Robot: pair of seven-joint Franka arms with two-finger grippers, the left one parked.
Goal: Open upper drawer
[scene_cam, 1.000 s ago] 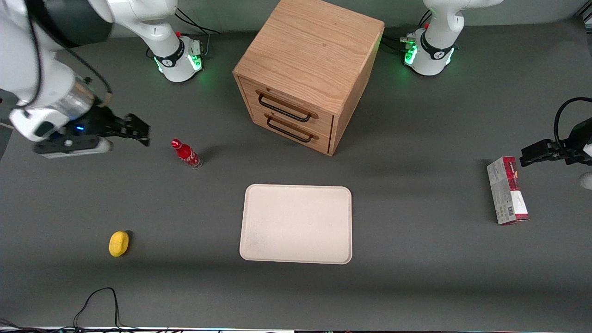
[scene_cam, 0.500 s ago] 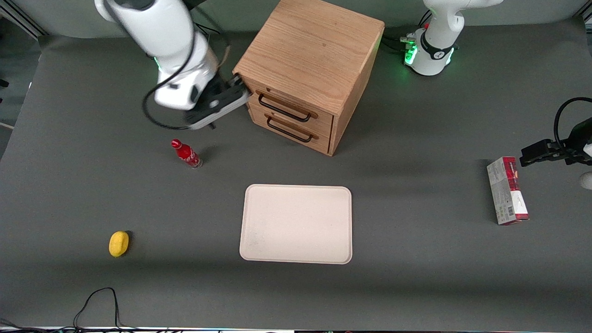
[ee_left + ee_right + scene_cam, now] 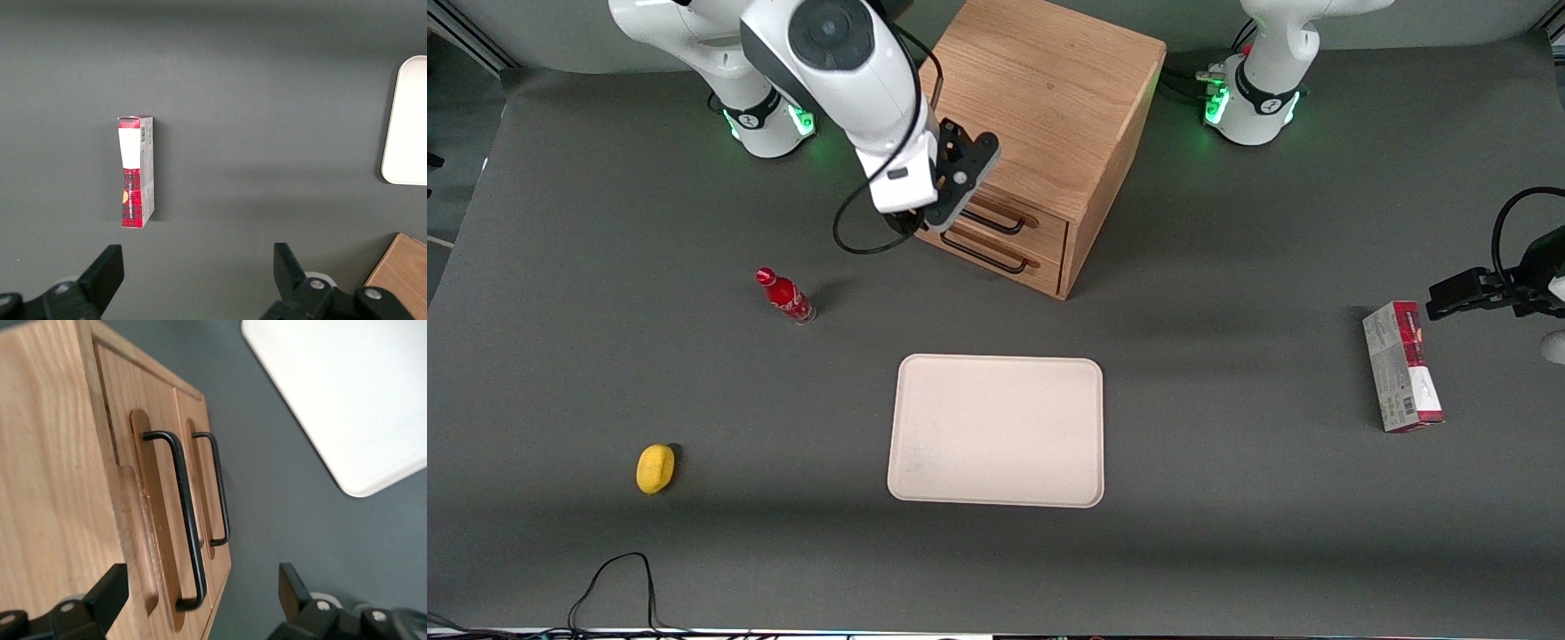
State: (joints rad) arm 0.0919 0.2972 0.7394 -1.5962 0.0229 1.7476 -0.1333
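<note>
The table (image 3: 605, 373) is covered in dark grey matting. On it, between the two arm bases, stands the wooden cabinet (image 3: 1040, 98), turned at an angle so its drawer fronts face the front camera and the working arm's end of the table. The upper drawer (image 3: 1032, 220) sits flush in the cabinet, closed, directly above the matching lower drawer (image 3: 1032, 267); in the wrist view its long black handle (image 3: 187, 520) runs along a recessed groove in the drawer front.

The right arm (image 3: 836, 53) reaches from its base across to the cabinet's front, its wrist bent downward. The gripper (image 3: 960, 173) hangs above the upper drawer's front, at the end of the handle nearer the working arm, covering that end in the front view. Its two fingers (image 3: 107, 593) are spread wide apart with nothing between them, and the handle lies in the space ahead of them, untouched.

The pale tray (image 3: 996, 431) lies flat nearer the front camera than the cabinet. A red and white box (image 3: 1402, 366) lies toward the parked arm's end of the table. A small red bottle (image 3: 784, 296) stands toward the working arm's end, and a yellow lemon (image 3: 655, 468) lies nearer the camera than the bottle.
</note>
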